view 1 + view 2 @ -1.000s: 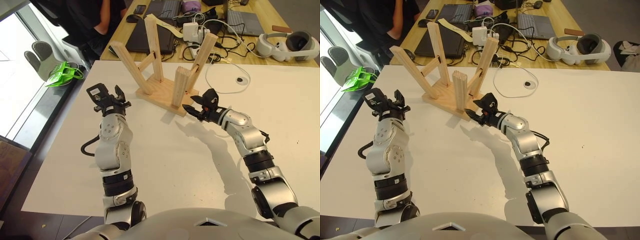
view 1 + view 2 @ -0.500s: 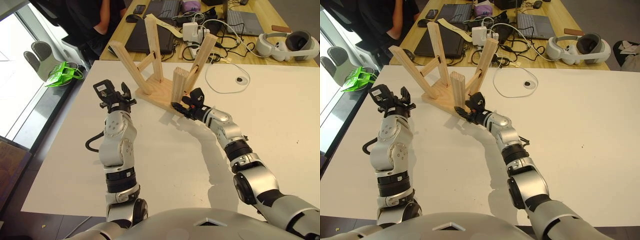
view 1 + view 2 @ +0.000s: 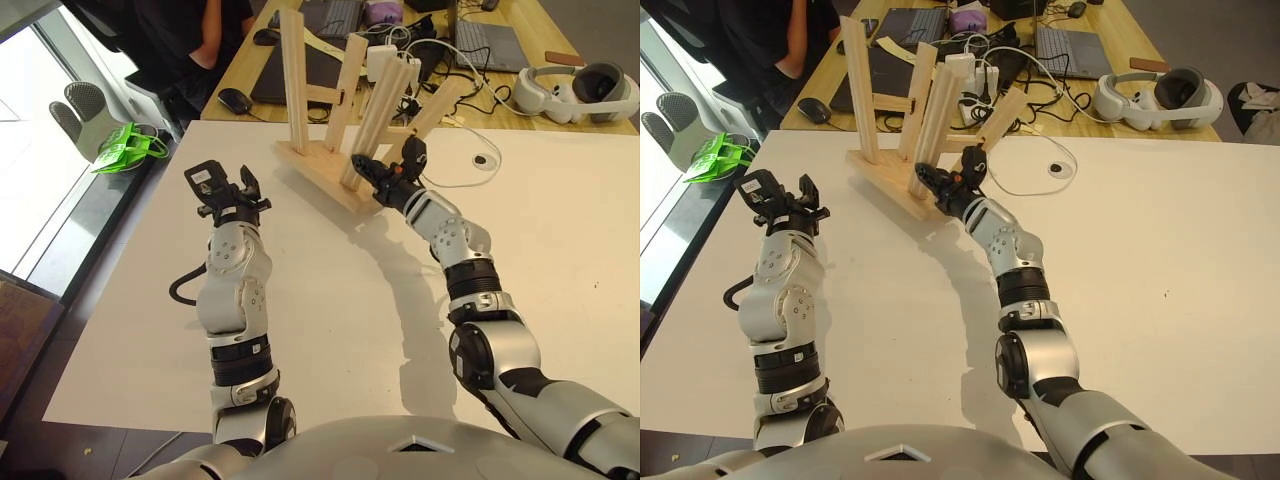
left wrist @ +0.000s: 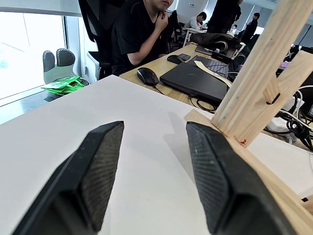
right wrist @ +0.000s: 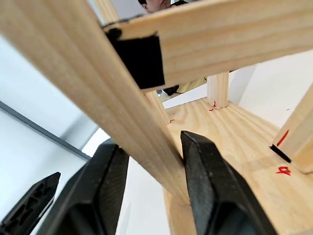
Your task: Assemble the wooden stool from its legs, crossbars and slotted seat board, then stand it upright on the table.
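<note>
Right gripper [image 5: 155, 171] clamped on a stool leg [image 5: 88, 83] just above the seat board [image 5: 234, 147]; wrist cam shows pads [image 5: 208, 196] on both sides. Head cam: stool [image 3: 318, 170] legs-up at far side of table [image 3: 330, 310], left gripper [image 3: 232, 195] fingers apart, near it, not touching.

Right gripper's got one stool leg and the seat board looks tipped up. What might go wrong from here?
1. The right gripper pinches only one leg; the stool may swing or slip in that hold with the seat board tilted.
2. The left gripper is open and apart from the stool, so nothing steadies the other side.
3. Cables lie on the desk behind; a topple that way could hit them.
</note>
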Tool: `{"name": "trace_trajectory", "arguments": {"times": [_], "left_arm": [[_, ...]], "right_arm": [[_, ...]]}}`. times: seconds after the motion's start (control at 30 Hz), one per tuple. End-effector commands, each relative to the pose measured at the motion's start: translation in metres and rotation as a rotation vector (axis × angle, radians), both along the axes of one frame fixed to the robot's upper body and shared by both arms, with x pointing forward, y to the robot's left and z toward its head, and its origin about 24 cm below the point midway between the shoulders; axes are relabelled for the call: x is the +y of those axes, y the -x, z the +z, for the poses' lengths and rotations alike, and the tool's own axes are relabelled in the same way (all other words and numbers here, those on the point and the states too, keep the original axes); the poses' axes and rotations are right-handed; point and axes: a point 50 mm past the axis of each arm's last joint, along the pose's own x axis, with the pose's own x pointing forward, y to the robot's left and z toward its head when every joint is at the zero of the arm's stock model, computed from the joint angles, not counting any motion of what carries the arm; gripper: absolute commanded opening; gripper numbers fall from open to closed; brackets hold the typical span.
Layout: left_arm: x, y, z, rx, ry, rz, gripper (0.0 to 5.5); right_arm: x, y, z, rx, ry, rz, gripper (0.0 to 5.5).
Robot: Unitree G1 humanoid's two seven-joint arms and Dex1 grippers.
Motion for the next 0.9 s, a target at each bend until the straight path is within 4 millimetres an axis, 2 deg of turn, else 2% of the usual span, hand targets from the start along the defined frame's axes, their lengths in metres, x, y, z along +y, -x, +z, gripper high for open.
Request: {"name": "trace_trajectory", "arguments": {"times": [0.03,0.23,0.37,0.47,0.57,0.6,0.77,0.9], "left_arm": [[0.004,-0.001,0.002,0.002,-0.011,0.015,2.38],[0.008,0.0,0.003,-0.001,-0.019,0.028,2.38],[0.01,0.001,0.003,-0.001,-0.023,0.034,2.38],[0.011,0.001,0.003,-0.002,-0.025,0.033,2.38],[0.01,0.001,0.003,0.0,-0.029,0.03,2.38],[0.01,0.001,0.003,0.0,-0.03,0.03,2.38],[0.014,0.005,0.002,0.003,-0.036,0.047,2.38],[0.011,0.005,0.002,-0.002,-0.033,0.046,2.38]], "right_arm": [[0.006,0.006,-0.01,0.266,-0.14,-0.056,1.61],[-0.008,0.021,-0.023,0.478,-0.194,-0.197,1.3],[-0.015,0.035,-0.032,0.582,-0.144,-0.257,1.07],[-0.018,0.042,-0.036,0.606,-0.107,-0.262,1.78],[-0.02,0.046,-0.039,0.656,-0.086,-0.317,2.27],[-0.02,0.047,-0.039,0.663,-0.086,-0.322,2.27],[-0.011,0.065,-0.011,0.562,-0.092,-0.183,2.27],[-0.009,0.072,0.008,0.537,-0.225,-0.15,2.27]]}}
